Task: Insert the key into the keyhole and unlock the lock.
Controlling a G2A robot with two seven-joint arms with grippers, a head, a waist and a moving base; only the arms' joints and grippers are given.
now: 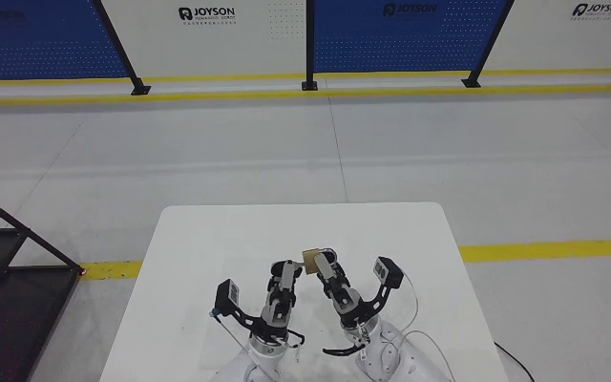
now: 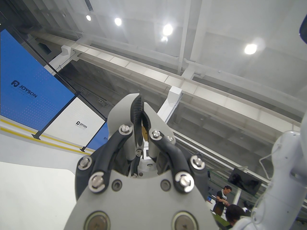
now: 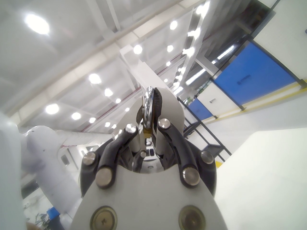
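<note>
The lock is held in the right gripper. Its shiny shackle is clamped between fingers set narrowly together, and a little of its brass body is seen farther down between them, toward the wrist. From above, the brass body is seen at the tip of that gripper, lifted over the white table on the side facing the left gripper. The key is pinched in the left gripper, whose fingers are drawn almost together. The small brass sliver seen through the gap between the ribbed pads is the lock's body beyond them. In the top view the two grippers are raised just beside each other over the near middle of the table. Whether the key touches the lock cannot be told.
</note>
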